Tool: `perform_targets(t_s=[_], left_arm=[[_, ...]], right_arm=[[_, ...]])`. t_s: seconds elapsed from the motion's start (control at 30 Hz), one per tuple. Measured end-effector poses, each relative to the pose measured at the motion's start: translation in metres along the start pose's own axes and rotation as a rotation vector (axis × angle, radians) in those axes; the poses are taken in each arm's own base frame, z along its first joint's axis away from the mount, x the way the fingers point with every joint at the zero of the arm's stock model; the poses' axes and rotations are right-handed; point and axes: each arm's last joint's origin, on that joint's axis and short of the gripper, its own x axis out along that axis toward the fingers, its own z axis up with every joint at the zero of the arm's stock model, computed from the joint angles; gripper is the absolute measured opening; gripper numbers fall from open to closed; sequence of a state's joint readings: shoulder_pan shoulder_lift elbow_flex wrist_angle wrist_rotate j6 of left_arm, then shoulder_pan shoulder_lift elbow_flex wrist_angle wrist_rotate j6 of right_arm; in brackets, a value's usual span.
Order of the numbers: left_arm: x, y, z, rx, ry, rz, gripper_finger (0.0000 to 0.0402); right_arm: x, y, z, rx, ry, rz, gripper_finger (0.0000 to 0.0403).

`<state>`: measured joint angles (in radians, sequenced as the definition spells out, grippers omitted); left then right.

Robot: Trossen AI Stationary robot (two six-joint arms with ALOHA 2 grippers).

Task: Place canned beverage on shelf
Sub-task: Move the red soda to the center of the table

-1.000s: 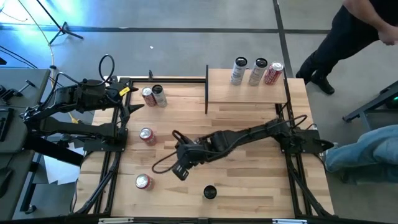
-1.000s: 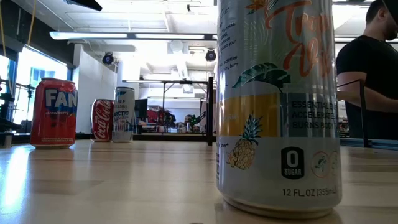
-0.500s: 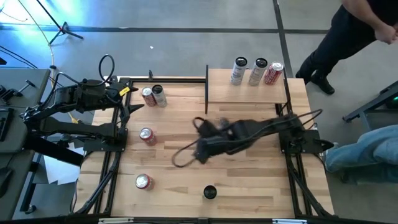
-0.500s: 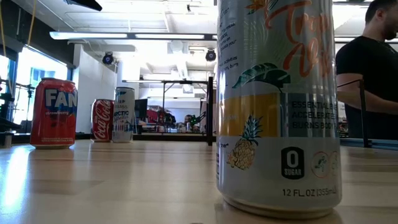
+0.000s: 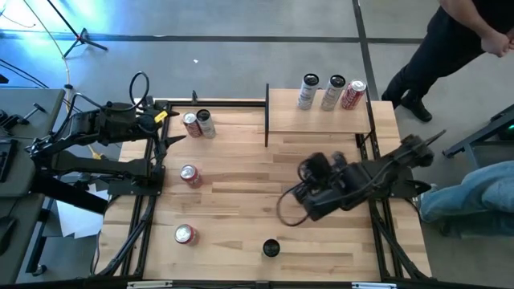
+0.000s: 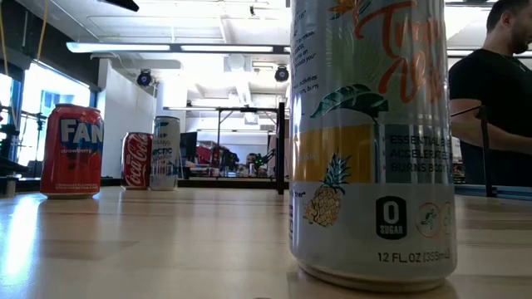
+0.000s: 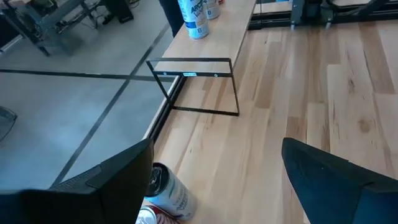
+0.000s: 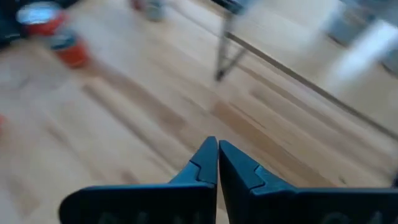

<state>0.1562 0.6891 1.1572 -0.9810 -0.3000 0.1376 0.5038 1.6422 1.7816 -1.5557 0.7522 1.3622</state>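
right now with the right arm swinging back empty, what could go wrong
The right gripper is shut and holds nothing, so no can is on its way to the shelf. Its loose cable loops low over the table and might snag the dark-topped can nearby. The shelf's three cans crowd its far edge, so a careless placement could knock one off.

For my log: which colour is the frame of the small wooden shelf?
Black; the small light-wood shelf frame shows best in the high view.

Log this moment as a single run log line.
task: can to shelf | right end effector: shut, empty, over table | left end effector: open, parked at left edge | shelf holds three cans
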Motion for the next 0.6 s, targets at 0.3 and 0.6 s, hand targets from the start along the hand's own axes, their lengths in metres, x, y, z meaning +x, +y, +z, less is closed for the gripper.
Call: perform_targets(t_s=[0.3, 0.6], left_arm=[[0.01, -0.001, 0.014, -0.3, -0.07, -0.001, 0.0335], [0.038, -0.006, 0.036, -0.473, -0.135, 0.029, 0.0335]], right_arm=[[0.027, -0.048, -0.062, 0.236, -0.2, 0.112, 0.0], [0.067, -0.049, -0.094, 0.29, -0.33, 0.218, 0.0]])
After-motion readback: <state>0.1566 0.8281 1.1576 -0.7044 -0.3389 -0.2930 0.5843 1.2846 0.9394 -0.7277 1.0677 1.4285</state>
